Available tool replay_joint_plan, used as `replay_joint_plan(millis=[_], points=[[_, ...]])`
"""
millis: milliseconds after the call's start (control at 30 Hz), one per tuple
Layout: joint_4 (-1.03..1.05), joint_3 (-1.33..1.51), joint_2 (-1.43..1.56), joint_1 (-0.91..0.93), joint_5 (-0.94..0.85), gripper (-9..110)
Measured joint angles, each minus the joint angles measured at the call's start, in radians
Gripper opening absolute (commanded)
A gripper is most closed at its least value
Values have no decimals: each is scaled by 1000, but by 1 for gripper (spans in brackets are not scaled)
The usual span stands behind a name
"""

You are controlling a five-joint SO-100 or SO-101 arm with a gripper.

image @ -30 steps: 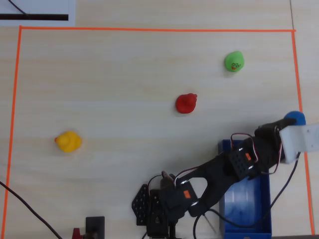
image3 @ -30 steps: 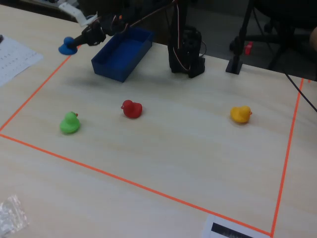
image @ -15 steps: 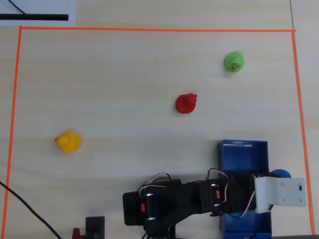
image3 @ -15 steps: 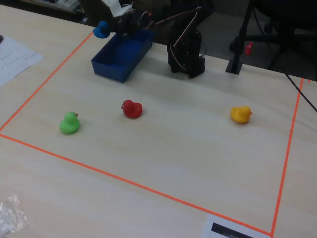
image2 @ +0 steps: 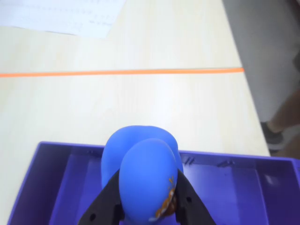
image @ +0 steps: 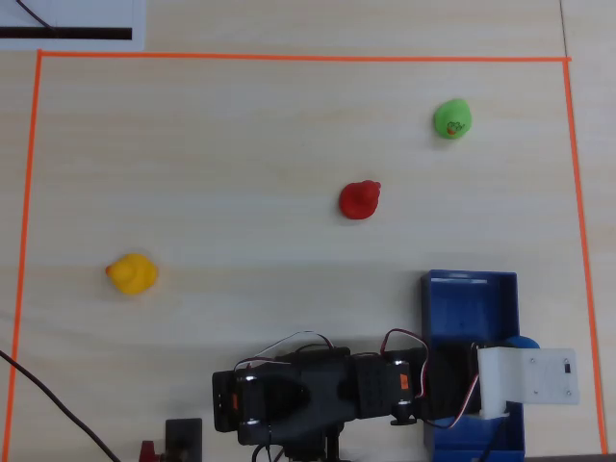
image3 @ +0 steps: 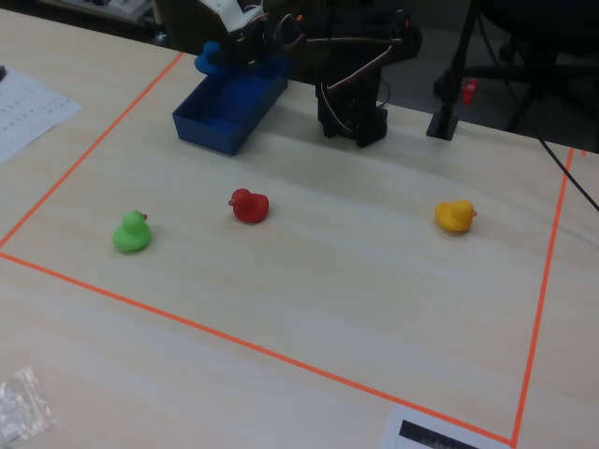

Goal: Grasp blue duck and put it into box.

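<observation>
My gripper (image2: 149, 174) is shut on the blue duck (image2: 140, 150), with its black fingers (image2: 105, 201) pressing both sides of the duck. The duck's orange-brown beak faces right in the wrist view. I hold the duck above the blue box (image2: 56, 187), over the middle of one long side. In the overhead view the duck (image: 525, 342) peeks out beside the white gripper part (image: 527, 377) at the right wall of the box (image: 470, 289). In the fixed view the duck (image3: 208, 58) hangs over the left side of the box (image3: 229, 108).
A green duck (image: 451, 118), a red duck (image: 359, 200) and a yellow duck (image: 132, 273) stand on the wooden table inside an orange tape border (image: 289, 57). The arm's base (image: 308, 395) is left of the box. A paper sheet (image3: 23, 112) lies outside the tape.
</observation>
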Motion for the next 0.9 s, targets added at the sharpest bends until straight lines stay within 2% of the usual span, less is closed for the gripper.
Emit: replay_joint_plan(millis=[133,467,567,733,800,900], points=[[71,0,57,0,-17,0],[483,-37,181,0,-74,0],[505,-38,181,0,-87,8],[551,-38,181,0,-150,36],[551,-38,181,0,-146,37],[526,-38,189,0,-143,31]])
